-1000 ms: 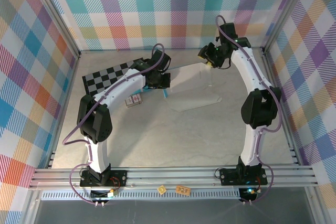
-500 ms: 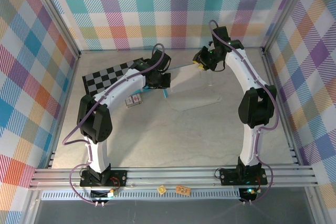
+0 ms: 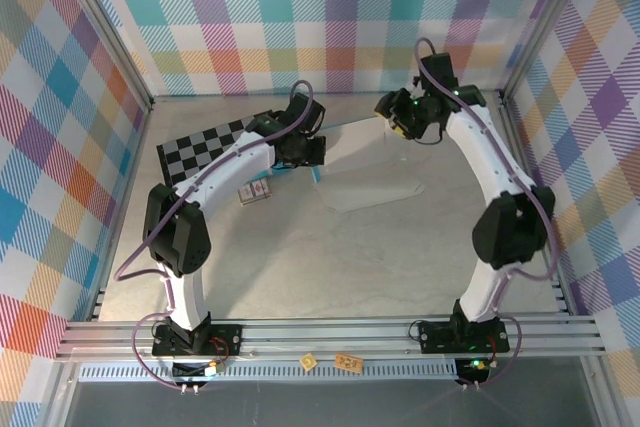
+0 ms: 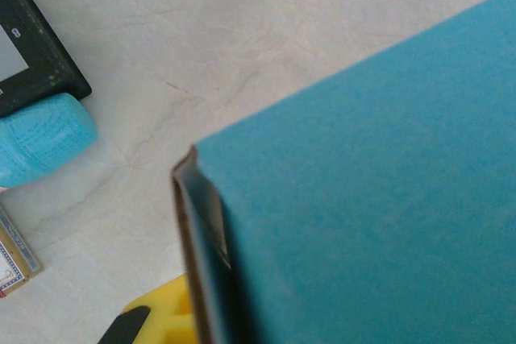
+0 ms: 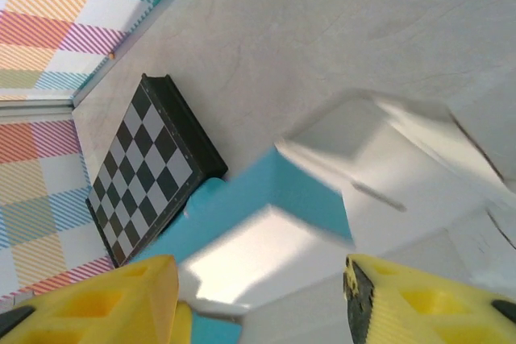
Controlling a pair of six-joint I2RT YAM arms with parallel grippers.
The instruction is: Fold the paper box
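Where the two arms reach over the far half of the table (image 3: 330,267), paper box (image 3: 375,162): it lies mostly flat with its whitish face up, between the two grippers and well behind the arm bases.
Box, left edge: it meets the left gripper (image 3: 303,155); a sliver of turquoise shows just below that gripper.
Box, far right corner: it runs up to the right gripper (image 3: 390,112).
Left gripper, grip: the fingers are closed tight on the box's left edge. In the left wrist view the turquoise outer face stands right against the lens, with a folded edge at its left side and one yellow finger (image 4: 165,320) poking out beneath it.
Right gripper, grip: the yellow fingers (image 5: 89,300) stand well apart. A turquoise flap and the white inner face sit in the space between them (I see neither finger pressing on the card).
Checkered board (image 3: 200,152): it lies flat on the table left of the box, partly under the left arm.
Small patterned card (image 3: 255,192): it lies on the table just near of the board, beside the left forearm and apart from the box.
Rounded light-blue object (image 4: 40,138): it sits close by the board's dark corner; what it is I cannot tell.
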